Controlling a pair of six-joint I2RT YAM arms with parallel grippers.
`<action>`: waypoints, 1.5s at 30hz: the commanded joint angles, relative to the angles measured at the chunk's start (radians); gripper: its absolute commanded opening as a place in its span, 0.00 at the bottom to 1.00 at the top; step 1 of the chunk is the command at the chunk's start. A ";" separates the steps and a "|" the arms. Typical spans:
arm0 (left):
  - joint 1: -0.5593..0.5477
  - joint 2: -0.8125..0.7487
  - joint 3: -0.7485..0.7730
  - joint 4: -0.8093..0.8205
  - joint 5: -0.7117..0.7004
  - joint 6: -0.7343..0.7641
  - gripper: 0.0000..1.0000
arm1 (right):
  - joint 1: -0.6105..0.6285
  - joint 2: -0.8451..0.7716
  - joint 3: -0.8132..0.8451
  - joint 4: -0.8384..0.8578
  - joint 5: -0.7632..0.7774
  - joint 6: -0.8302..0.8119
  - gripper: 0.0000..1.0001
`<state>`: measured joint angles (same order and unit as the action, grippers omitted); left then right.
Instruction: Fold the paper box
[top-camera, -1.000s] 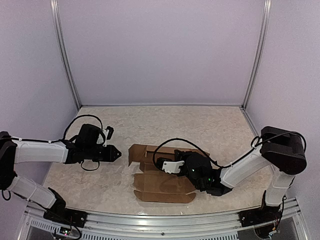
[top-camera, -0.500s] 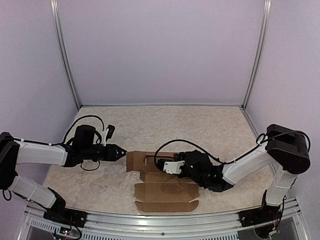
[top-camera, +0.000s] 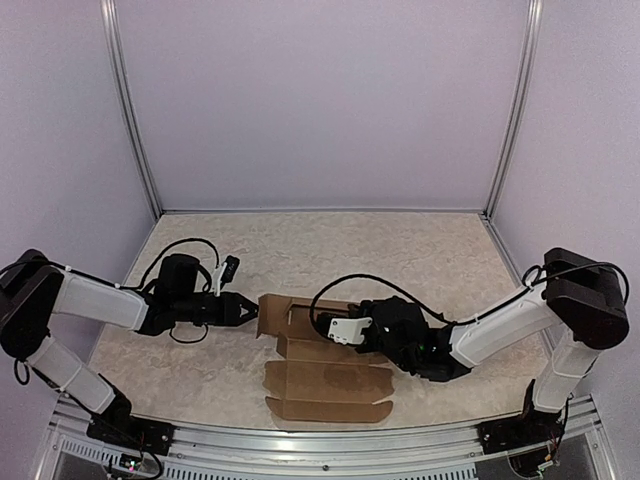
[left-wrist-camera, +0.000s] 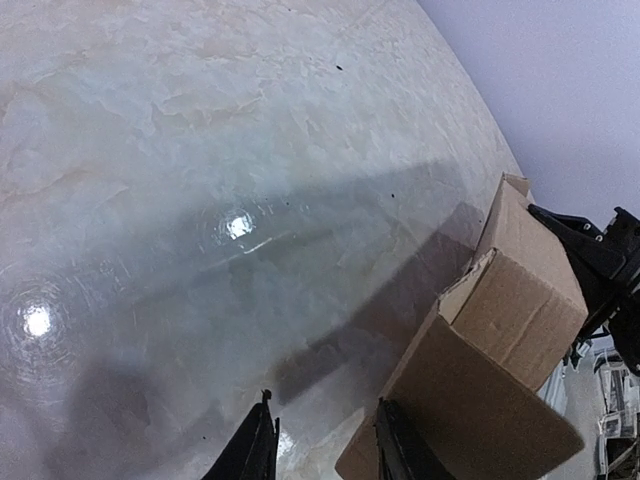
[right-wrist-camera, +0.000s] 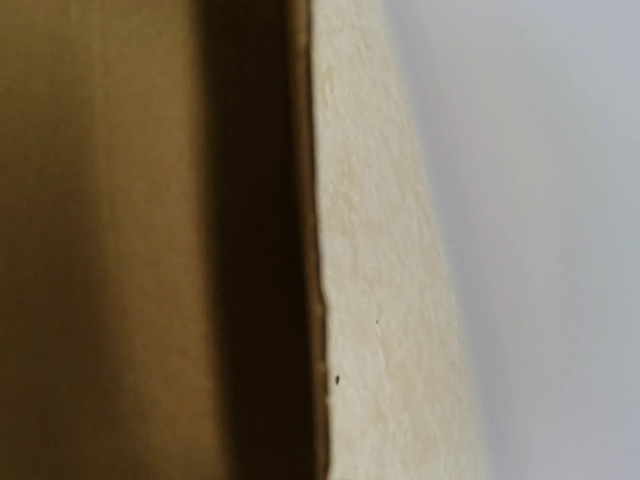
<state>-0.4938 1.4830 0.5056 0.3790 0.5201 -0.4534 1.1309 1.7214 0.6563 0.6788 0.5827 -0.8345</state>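
Note:
The paper box (top-camera: 330, 378) is brown cardboard, partly folded, lying near the table's front middle, with its left flap (top-camera: 270, 313) standing up. My left gripper (top-camera: 249, 312) is at that flap's outer side. In the left wrist view it (left-wrist-camera: 324, 400) is open, with its right finger (left-wrist-camera: 395, 445) against the lower corner of the cardboard (left-wrist-camera: 520, 290). My right gripper (top-camera: 335, 328) lies low over the box's back part, its fingertips hidden. The right wrist view shows only a cardboard wall (right-wrist-camera: 100, 250) close up beside the table (right-wrist-camera: 380, 300).
Lavender walls enclose the beige marbled table (top-camera: 330, 250) on three sides, with metal posts (top-camera: 130, 110) (top-camera: 512, 110) in the back corners. A metal rail (top-camera: 320, 440) runs along the front edge. Black cables (top-camera: 180, 245) loop above both wrists.
My left gripper has moved right up to the box's left flap and its jaws stand wider apart. The box's front panel has shifted slightly forward and left. The right gripper stays on the box.

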 joint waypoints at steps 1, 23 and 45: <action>-0.010 0.007 -0.008 0.081 0.054 -0.037 0.34 | -0.004 -0.033 0.003 -0.029 -0.009 0.037 0.00; -0.038 0.080 -0.056 0.329 0.195 -0.181 0.33 | 0.007 -0.014 0.001 -0.017 0.038 0.039 0.00; -0.089 0.074 -0.102 0.367 0.200 -0.199 0.33 | 0.089 0.168 0.007 0.253 0.239 -0.227 0.00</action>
<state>-0.5686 1.5524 0.4294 0.7197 0.7254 -0.6506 1.1988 1.8523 0.6704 0.8230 0.7570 -0.9886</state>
